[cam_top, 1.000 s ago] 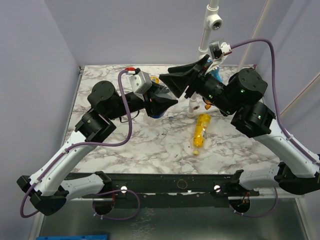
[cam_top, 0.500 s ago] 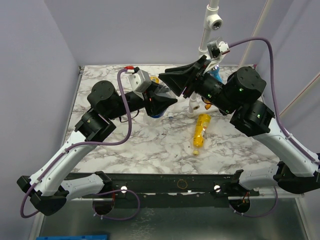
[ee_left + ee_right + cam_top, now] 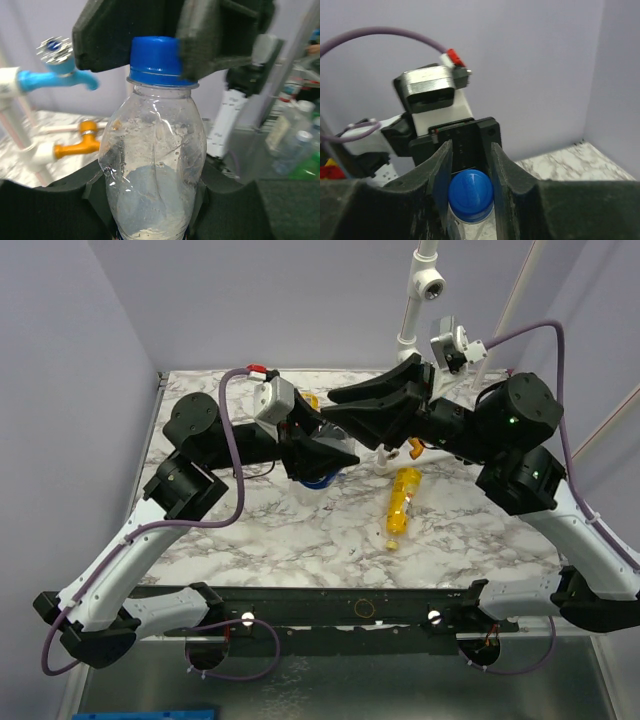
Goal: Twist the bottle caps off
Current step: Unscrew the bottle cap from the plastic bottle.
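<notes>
1. Setting: lilac walls (image 3: 70, 360) enclose a marble table (image 3: 250, 540). A yellow bottle (image 3: 402, 502) lies on its side right of centre, apart from both my claws.
2. Task's thing: the clear bottle (image 3: 155, 160) is held upright between my two arms, over the middle of the table. Its blue cap (image 3: 156, 59) sits fully down on the neck ring. The base is clear of the marble.
3. Left claw (image 3: 150, 200): clamped on the bottle's middle, one finger on each side. This is my anchor.
4. Right claw (image 3: 470, 170): closed on the cap, one dark pad against each side of its ribbed wall.
5. Step in hand, as I judge it: the first loosening turn. I should roll my right wrist about the bottle's own axis and keep the pads level on the ribs. I should not pull upward until the thread lets go.
6. Caution: the thin wall already looks creased. My left claw must resist the twist without crushing it. If the bottle turns with the cap, nothing unscrews.
</notes>
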{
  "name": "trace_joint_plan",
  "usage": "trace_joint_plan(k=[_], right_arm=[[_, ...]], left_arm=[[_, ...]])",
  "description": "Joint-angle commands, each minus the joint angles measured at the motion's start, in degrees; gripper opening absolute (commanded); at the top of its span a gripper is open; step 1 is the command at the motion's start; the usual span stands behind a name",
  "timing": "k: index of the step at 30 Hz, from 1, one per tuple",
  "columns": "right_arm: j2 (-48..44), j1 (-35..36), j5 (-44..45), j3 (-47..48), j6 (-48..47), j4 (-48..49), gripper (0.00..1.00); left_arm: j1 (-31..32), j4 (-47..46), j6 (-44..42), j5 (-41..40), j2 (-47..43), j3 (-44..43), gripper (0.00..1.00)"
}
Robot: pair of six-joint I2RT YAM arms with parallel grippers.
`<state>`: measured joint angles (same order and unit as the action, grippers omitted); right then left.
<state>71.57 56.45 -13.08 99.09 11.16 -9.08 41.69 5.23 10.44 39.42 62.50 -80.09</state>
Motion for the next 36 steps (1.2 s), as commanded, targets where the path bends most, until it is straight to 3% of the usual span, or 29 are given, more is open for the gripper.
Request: trace_joint_plan(k=[1, 6, 10, 14, 17, 18, 19, 20, 22, 24, 29, 36], right_arm=[[0.99, 0.77, -29.51, 3.95, -0.62, 0.07, 0.01], [2.69, 0.77, -48.54, 7.89, 1.6, 0.46, 0.01], [3.11, 0.79, -54.33, 8.79, 2.46, 2.03, 0.01], [3.83, 0.77, -53.88, 10.67, 0.16, -1.1, 0.01], [3.39, 0.77, -44.73, 11.83, -1.97, -4.51, 0.04], [2.68, 0.77, -39.13, 11.48, -2.67, -4.84, 0.18], [1.47, 0.77, -30.62, 10.24, -2.63, -3.96, 0.4], [0.11, 0.77, -24.18, 8.74, -2.38, -2.62, 0.56], [-1.74, 0.77, -11.11, 6.51, -2.04, -1.3, 0.81], [-1.4, 0.77, -3.95, 7.15, -2.09, -3.59, 0.89], [3.8, 0.77, 9.3, 13.08, -0.75, -12.99, 0.92], [7.91, 0.77, 17.66, 16.76, -0.28, -17.12, 0.74]], left_arm=[[0.04, -3.5, 10.93, 17.94, 1.86, -5.35, 0.0], [-0.01, -4.97, 17.4, 23.05, 3.37, -9.49, 0.0], [0.12, -4.97, 18.75, 24.5, 3.6, -10.69, 0.0], [0.1, -4.97, 17.87, 25.04, 2.99, -9.58, 0.0], [0.12, -4.25, 14.72, 24.49, 2.33, -8.21, 0.0], [0.1, -3.33, 13.09, 23.47, 2.08, -7.8, 0.0], [0.07, -2.09, 10.81, 22.01, 1.78, -7.24, 0.0], [0.06, -0.65, 8.77, 19.55, 1.52, -6.8, 0.0], [0.06, 1.45, 4.78, 13.17, 0.99, -5.86, 0.0], [0.12, 2.83, 1.02, 5.15, 0.55, -4.85, 0.0], [0.06, 3.56, -4.6, -10.03, 0.28, -2.93, 0.0], [0.12, 3.47, -7.09, -15.47, 0.25, -2.17, 0.0]])
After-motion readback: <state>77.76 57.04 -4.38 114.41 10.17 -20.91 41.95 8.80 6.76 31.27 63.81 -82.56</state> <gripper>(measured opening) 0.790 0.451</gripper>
